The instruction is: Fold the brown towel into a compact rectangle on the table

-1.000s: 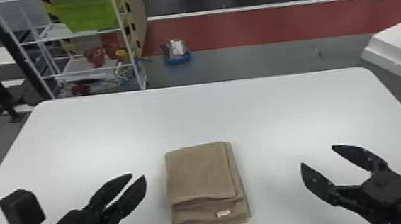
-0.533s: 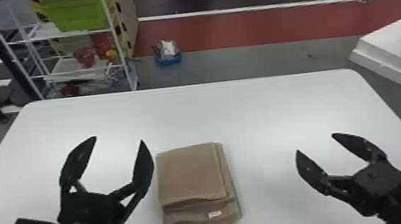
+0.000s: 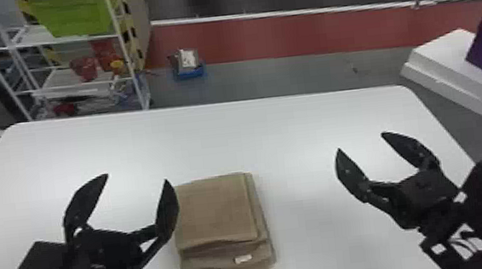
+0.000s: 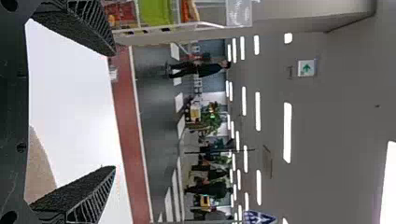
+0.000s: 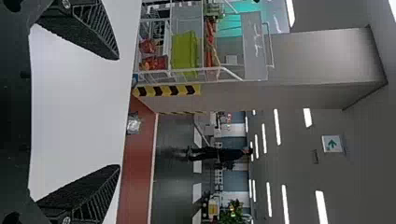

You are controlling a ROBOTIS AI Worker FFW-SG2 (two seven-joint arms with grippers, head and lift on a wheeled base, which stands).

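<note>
My left black two-fingered gripper has spread wider, and my right black two-fingered gripper has moved forward over the white table; both are released, empty. The folded brown fabric towel lies between them, nearer my left.

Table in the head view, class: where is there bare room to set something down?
Bare: the table from beyond the towel to the far edge, and between towel and right gripper. Crowded: the towel's left side, by the left gripper.
</note>
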